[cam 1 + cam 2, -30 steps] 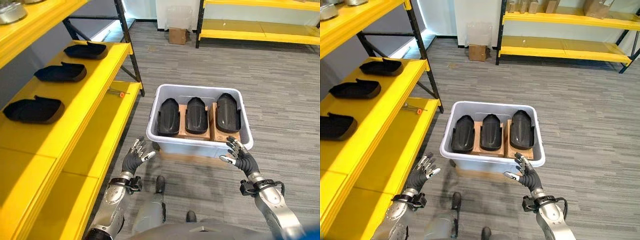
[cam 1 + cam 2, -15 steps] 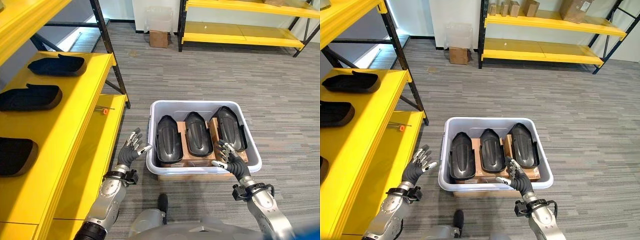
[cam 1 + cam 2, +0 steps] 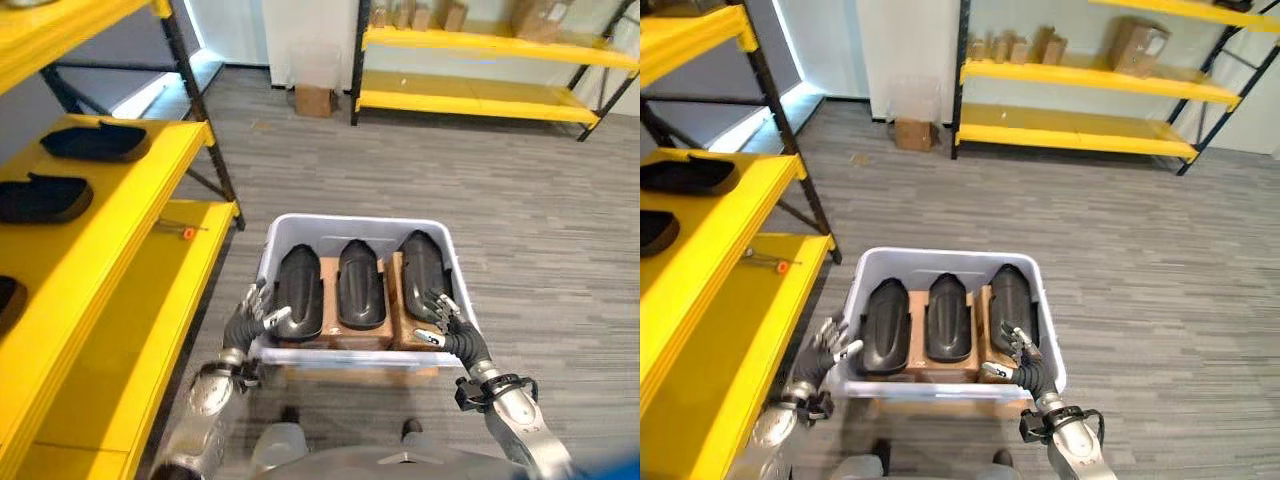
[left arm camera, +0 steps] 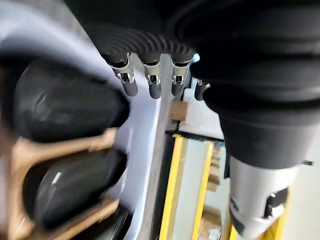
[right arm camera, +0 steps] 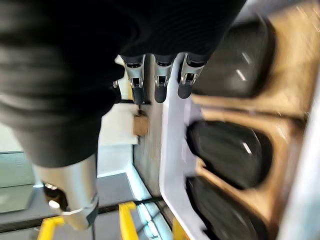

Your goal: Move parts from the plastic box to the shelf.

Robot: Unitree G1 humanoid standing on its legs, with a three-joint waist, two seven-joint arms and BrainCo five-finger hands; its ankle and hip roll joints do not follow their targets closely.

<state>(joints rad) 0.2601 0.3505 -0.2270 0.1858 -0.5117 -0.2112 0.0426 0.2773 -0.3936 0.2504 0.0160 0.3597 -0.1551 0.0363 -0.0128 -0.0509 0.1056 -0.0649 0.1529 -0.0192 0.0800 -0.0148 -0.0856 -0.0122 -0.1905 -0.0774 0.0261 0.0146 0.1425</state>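
While both robot hands hang released, the right robot hand (image 3: 440, 322) sits nearest the rightmost part (image 3: 422, 276), long axis pointing away; the left robot hand (image 3: 255, 311) flanks the plastic box (image 3: 352, 224).

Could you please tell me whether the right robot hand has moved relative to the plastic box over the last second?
Yes. The right robot hand has moved forward over the near rim of the plastic box, toward the right-hand black part.

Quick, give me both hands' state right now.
Left hand: open, fingers relaxed at the plastic box's left rim, holding nothing.
Right hand: open, at its right front corner, holding nothing.
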